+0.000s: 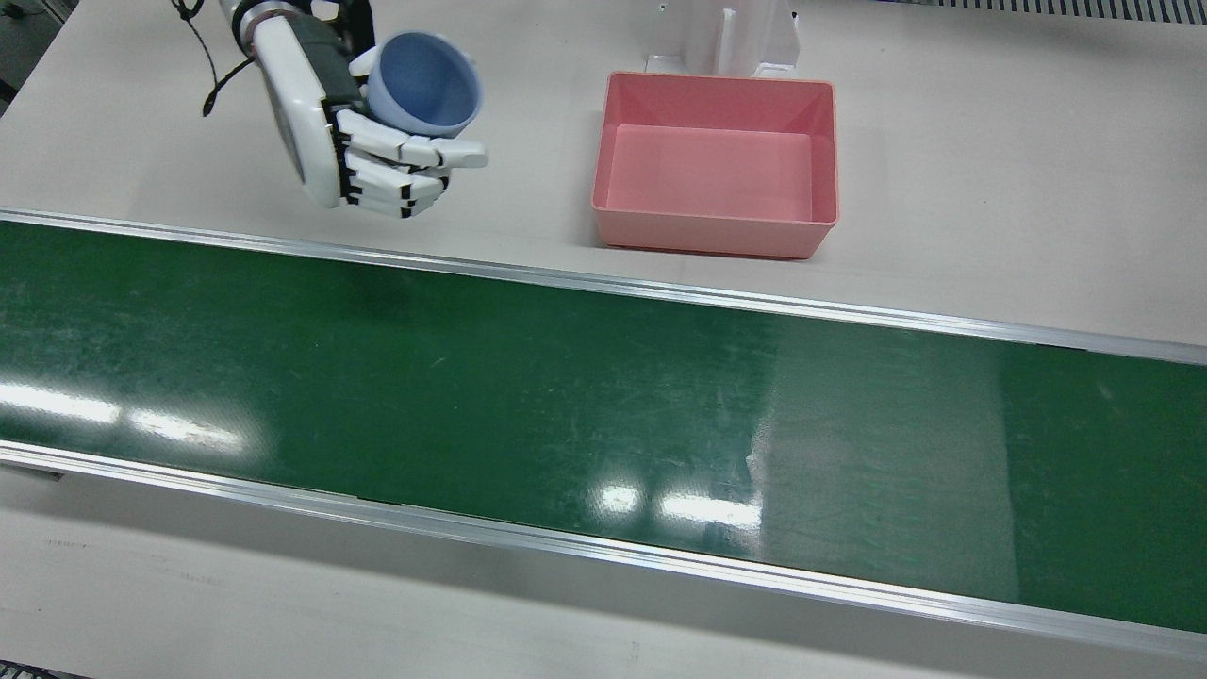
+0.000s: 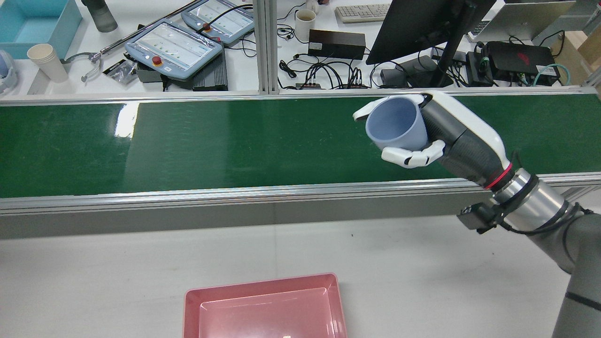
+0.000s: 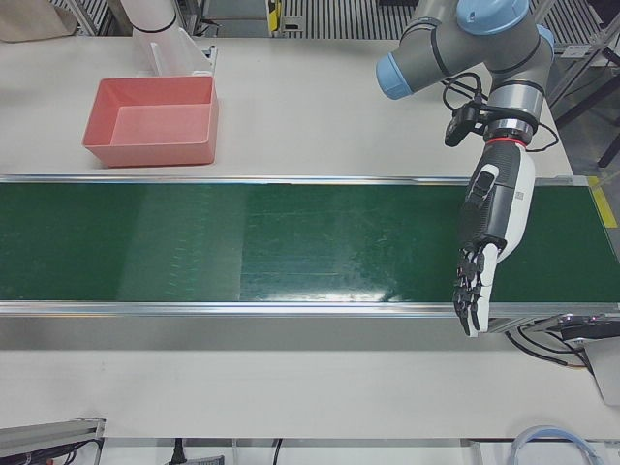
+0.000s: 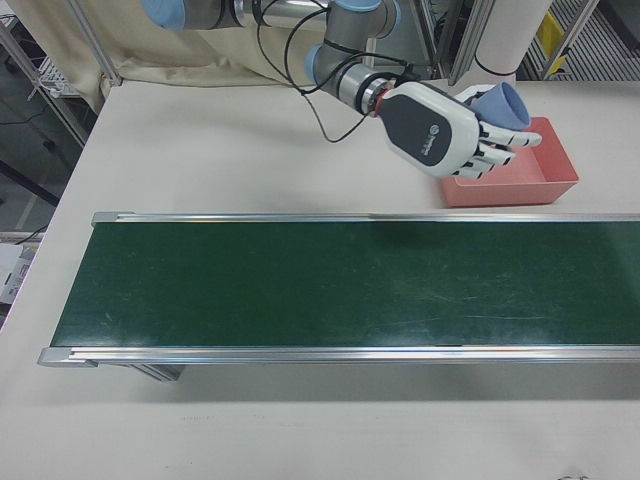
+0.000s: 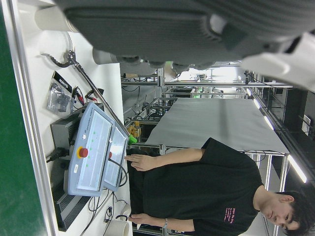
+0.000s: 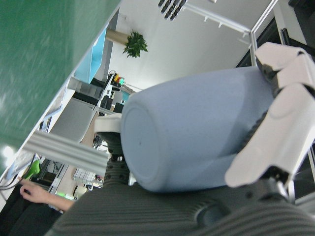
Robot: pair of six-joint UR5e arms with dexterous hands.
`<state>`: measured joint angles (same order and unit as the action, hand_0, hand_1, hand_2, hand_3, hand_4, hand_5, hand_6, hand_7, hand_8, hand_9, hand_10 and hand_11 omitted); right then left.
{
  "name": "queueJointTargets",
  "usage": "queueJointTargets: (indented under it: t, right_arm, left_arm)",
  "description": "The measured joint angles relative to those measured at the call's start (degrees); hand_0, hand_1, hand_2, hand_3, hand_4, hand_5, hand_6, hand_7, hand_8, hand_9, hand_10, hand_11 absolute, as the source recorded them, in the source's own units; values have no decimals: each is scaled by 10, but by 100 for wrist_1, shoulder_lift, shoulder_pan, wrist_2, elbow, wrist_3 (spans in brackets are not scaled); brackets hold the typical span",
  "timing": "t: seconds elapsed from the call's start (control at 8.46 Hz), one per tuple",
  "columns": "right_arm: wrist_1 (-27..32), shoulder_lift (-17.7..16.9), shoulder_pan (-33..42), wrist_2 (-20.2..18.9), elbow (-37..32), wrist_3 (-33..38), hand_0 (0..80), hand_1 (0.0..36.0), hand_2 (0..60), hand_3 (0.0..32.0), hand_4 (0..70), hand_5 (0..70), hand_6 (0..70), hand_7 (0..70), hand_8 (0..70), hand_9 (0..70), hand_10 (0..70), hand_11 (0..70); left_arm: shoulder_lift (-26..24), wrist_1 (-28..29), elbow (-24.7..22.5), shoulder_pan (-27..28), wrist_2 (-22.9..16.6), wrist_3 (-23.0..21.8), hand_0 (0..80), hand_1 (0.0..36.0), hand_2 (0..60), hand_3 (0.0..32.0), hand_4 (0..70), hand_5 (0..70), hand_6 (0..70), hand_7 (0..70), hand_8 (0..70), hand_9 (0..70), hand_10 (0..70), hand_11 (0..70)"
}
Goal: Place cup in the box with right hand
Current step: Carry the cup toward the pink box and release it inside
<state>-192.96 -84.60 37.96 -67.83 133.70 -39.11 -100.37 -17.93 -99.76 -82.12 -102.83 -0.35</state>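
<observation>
My right hand (image 1: pixel 368 151) is shut on a blue cup (image 1: pixel 426 83) and holds it in the air above the white table, tilted with its mouth toward the box side. The cup also shows in the rear view (image 2: pixel 396 124), the right-front view (image 4: pixel 503 104) and the right hand view (image 6: pixel 197 135). The pink box (image 1: pixel 717 160) stands empty on the table to the right of the hand in the front view, apart from it; it also shows in the rear view (image 2: pixel 265 307). My left hand (image 3: pixel 489 242) hangs open over the belt's far end.
A green conveyor belt (image 1: pixel 566 415) with metal rails runs across the table in front of the box. A white arm pedestal (image 1: pixel 726 38) stands just behind the box. Desks with pendants, cables and a monitor (image 2: pixel 422 23) lie beyond the belt.
</observation>
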Motion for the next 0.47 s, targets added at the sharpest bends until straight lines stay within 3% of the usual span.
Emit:
queueJointTargets:
  t: [0.12,0.24,0.35,0.47]
  right_arm:
    - [-68,90,-733,266,289,-476,450,273,600,0,85,153,373,700,635,700,427,609]
    - [-92,209,-1423,492,436,-937,457,250,600,0,53,137,329,700,557,700,368,530]
    - [-93,307,-1939,622,470,-1293,463,251,560,0,0,100,191,700,300,514,173,271]
    - [-89,365,-2327,728,473,-1566,484,208,188,0,0,67,80,289,68,151,20,52]
  left_arm:
    - [0,0,0,1,0,0,0,0,0,0,0,0,0,0,0,0,0,0]
    - [0,0,0,-1,0,0,0,0,0,0,0,0,0,0,0,0,0,0]
    - [0,0,0,-3,0,0,0,0,0,0,0,0,0,0,0,0,0,0]
    - [0,0,-3,-2,0,0,0,0,0,0,0,0,0,0,0,0,0,0]
